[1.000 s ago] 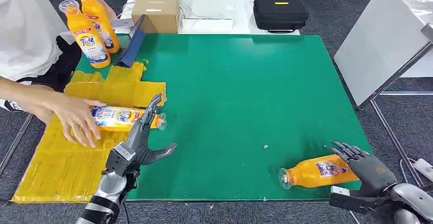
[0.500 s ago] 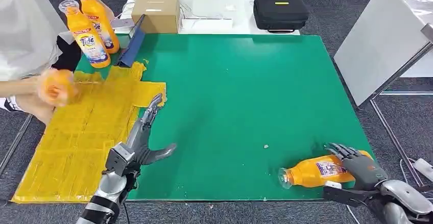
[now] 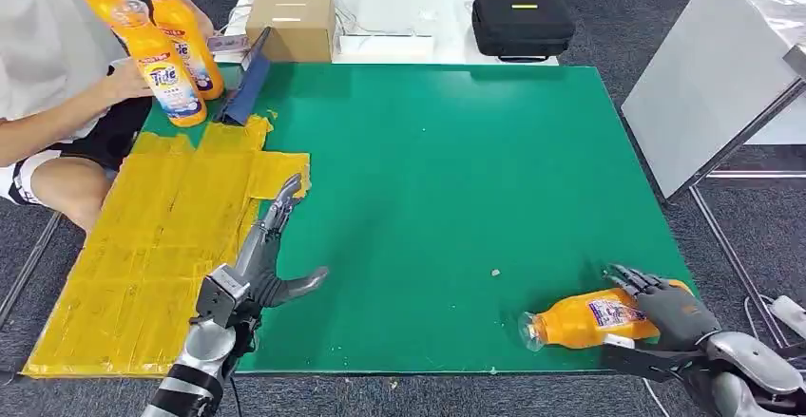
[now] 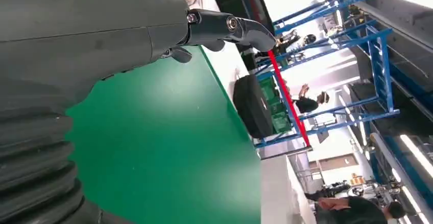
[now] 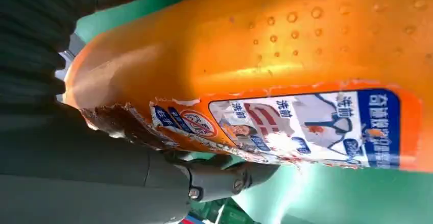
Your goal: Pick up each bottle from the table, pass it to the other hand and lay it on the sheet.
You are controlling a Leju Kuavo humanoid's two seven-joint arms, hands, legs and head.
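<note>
Right hand [image 3: 677, 314] rests on the base end of an orange bottle [image 3: 580, 323] lying on its side at the near right edge of the green counter [image 3: 456, 170], fingers wrapped over it though the grip looks loose, perhaps not fully closed. Left hand [image 3: 261, 265] hovers spread and holding nothing beside the yellow sheet [image 3: 152, 246]. Farther off, a person's hand [image 3: 128, 80] touches standing bottles [image 3: 166, 56].

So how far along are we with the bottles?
Nothing lies on the yellow sheet. In hand: the right robot hand is around the base of the lying bottle on the green table. Left: lift, pass to the open left robot hand, lay down.
</note>
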